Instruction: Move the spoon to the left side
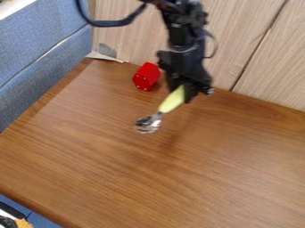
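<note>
My black gripper (181, 94) hangs over the back middle of the wooden table, shut on the spoon's yellow-green handle. The spoon (171, 100) slants down and to the left from the fingers, its metal bowl toward the camera. Whether the bowl touches the table I cannot tell. The handle's upper end is hidden between the fingers.
A red block with pale dots (146, 76) sits just left of the gripper, near the table's back edge. Behind the wooden table (149, 178) stands a wood-grain panel (262, 58). A blue padded wall (42, 49) borders the left side.
</note>
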Robot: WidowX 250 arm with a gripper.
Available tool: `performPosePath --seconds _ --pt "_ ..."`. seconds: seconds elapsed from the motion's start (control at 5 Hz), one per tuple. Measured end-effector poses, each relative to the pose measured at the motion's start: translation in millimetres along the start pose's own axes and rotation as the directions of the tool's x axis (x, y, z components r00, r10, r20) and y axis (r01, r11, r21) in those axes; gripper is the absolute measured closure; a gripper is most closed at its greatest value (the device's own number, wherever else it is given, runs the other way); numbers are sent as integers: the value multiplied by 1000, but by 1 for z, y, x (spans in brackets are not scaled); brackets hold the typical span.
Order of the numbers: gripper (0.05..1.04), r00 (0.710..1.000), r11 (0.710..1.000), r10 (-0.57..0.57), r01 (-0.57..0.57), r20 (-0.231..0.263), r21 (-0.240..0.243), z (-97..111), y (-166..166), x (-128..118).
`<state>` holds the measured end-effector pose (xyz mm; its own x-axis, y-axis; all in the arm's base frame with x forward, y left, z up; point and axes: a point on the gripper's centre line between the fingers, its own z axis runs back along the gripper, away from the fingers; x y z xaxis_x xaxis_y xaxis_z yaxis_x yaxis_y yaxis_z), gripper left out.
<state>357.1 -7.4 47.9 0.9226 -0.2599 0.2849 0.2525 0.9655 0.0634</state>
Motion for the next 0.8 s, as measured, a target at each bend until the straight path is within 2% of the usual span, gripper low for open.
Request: performPosePath --seconds 0.2,0.4,0.6,0.8 --pt "674 998 998 33 -30 -52 57 1 40 -41" --pt "674 993 992 76 -67 -90 107 -2 70 -69" --pt "674 972 971 197 -175 -129 163 -16 100 -95" --pt "675 963 968 204 -172 -177 180 -35 104 -104"
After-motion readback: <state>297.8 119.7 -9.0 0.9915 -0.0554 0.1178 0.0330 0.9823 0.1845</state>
